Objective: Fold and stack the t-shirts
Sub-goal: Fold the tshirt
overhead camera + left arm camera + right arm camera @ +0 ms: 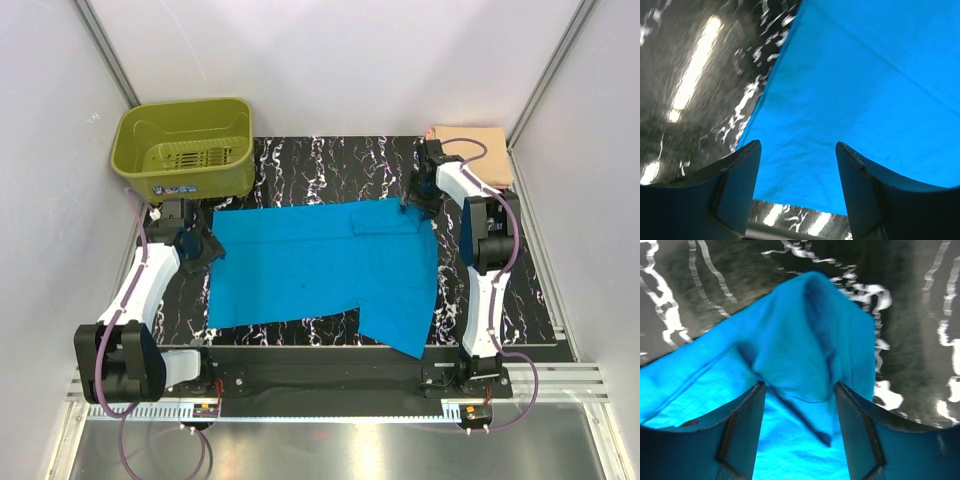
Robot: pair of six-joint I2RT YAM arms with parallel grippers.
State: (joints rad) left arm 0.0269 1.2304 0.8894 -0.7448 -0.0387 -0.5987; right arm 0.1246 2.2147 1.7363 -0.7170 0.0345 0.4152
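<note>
The turquoise-blue t-shirt (320, 265) lies spread flat on the black marbled mat, with one flap hanging toward the near right. The pale peach t-shirt (472, 145) lies folded at the back right corner. My left gripper (207, 250) is open above the blue shirt's left edge; in the left wrist view (799, 150) the shirt's edge (850, 100) lies between and beyond the open fingers. My right gripper (416, 205) is open at the shirt's far right corner; in the right wrist view (800, 390) a raised fold of blue cloth (805, 335) sits between the open fingers.
An olive-green plastic basket (185, 145) stands at the back left, just behind my left arm. The black marbled mat (320, 165) covers the work area. White walls close in on both sides. A metal rail runs along the near edge.
</note>
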